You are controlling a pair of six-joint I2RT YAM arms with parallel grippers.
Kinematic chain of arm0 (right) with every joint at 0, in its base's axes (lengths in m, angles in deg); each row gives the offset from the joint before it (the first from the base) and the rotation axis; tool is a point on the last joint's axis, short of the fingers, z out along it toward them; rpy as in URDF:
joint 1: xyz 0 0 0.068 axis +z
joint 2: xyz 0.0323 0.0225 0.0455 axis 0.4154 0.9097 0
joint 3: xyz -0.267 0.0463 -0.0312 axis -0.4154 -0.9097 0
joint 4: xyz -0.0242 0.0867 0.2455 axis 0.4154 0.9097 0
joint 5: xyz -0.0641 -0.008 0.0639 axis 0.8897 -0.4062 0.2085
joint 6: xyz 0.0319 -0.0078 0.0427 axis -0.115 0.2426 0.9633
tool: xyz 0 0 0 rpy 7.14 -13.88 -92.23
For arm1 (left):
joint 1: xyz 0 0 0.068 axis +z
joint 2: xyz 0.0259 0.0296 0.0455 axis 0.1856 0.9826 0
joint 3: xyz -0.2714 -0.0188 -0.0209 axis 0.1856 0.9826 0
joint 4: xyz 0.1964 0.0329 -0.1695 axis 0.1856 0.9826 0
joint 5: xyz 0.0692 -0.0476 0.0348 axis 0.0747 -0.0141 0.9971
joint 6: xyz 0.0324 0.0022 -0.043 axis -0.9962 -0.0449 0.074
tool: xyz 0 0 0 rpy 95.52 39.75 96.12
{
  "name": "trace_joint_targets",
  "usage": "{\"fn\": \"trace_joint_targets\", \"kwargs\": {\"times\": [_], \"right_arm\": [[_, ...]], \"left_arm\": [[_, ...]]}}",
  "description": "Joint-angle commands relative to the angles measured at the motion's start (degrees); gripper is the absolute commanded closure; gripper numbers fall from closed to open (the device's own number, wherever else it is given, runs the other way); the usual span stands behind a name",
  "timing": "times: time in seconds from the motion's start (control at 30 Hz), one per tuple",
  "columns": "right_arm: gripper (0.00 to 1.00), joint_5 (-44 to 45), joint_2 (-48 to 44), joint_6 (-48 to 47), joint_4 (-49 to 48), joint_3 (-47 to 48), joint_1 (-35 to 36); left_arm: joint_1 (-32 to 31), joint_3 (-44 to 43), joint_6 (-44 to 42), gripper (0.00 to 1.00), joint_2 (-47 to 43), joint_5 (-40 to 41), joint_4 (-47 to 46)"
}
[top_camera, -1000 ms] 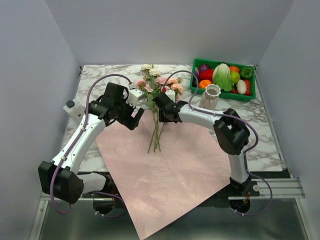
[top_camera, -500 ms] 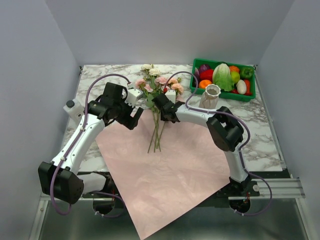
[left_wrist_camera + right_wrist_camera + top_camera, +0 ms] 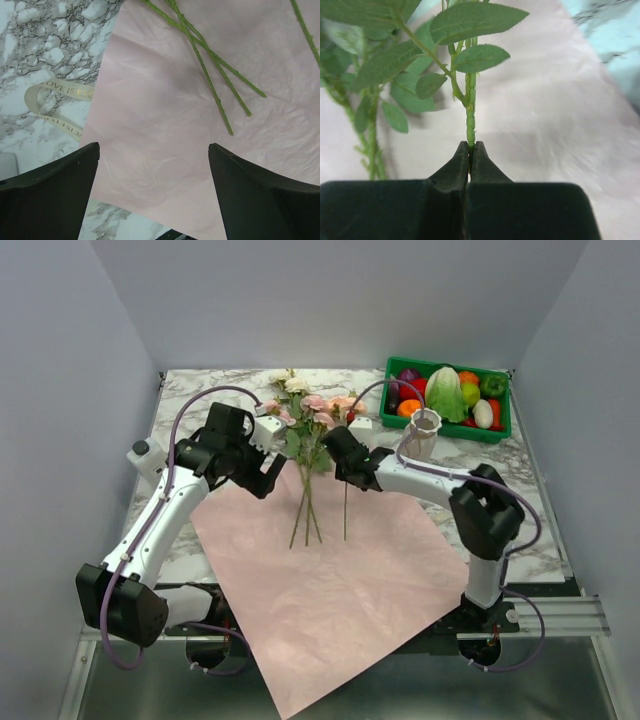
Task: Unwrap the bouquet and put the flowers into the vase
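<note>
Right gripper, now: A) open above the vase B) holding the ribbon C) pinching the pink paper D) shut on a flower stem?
D: in the right wrist view, the right gripper has its tips pinched together on a green flower stem, with the pink paper lying behind it.

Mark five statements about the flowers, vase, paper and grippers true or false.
1. The right gripper is shut on a flower stem. True.
2. The vase holds flowers. False: no flower stands in it.
3. The paper lies spread open on the table. True.
4. The left gripper holds the ribbon. False: it is open and empty, and the ribbon lies on the table beside the paper.
5. The crate is empty. False: it is full of vegetables.
</note>
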State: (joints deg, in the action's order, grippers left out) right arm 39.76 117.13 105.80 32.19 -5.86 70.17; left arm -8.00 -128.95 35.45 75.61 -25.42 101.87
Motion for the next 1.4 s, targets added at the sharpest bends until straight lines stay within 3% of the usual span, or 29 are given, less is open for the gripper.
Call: {"fn": "trace_joint_targets", "kwargs": {"times": [0.0,0.17,0.23,0.3,0.33,0.4,0.43,0.47,0.5,0.87,1.37], "right_arm": [[0.99,5.1,-15.5,0.2,-6.5,-5.7,-0.3],[1.0,5.3,-27.2,-9.5,-16.8,-9.4,-0.3],[0.99,6.9,-31.6,-17.7,-22.1,-10.4,-0.3],[0.99,9.5,-33.8,-24.4,-32.3,-11.3,-0.3],[0.99,12.8,-35.3,-33.4,-37.4,-12.7,-0.4],[0.99,14.5,-35.8,-44.5,-55.0,-14.1,-1.2],[0.99,14.1,-36.1,-53.6,-61.2,-14.9,-1.9],[0.99,12.4,-36.2,-56.9,-70.7,-15.4,-3.3],[0.99,11.6,-36.0,-59.3,-72.9,-14.8,-4.4],[0.99,9.0,-32.6,-68.4,-83.9,-10.2,-15.4],[0.99,8.5,-27.4,-68.0,-89.5,-18.0,-16.4]], "left_arm": [[1.0,-4.7,-2.0,0.01,1.1,-0.1,3.8],[1.9,-5.6,-0.3,0.01,1.6,-1.3,3.0],[2.0,-5.4,0.1,0.01,1.7,-2.0,2.2],[2.2,-4.9,0.7,0.01,2.0,-2.2,1.5],[2.3,-4.9,0.9,0.01,2.0,-2.4,1.4],[2.4,-4.9,0.9,0.01,2.2,-2.5,1.3],[2.4,-4.9,1.0,0.01,2.3,-2.5,1.3],[2.5,-4.9,1.0,0.01,2.2,-2.5,1.3],[2.7,-4.8,1.0,0.01,2.1,-2.5,1.2],[3.7,-4.4,1.3,0.01,1.5,-3.8,-0.2],[4.2,-4.5,1.5,0.01,0.7,-4.4,-0.3]]}}
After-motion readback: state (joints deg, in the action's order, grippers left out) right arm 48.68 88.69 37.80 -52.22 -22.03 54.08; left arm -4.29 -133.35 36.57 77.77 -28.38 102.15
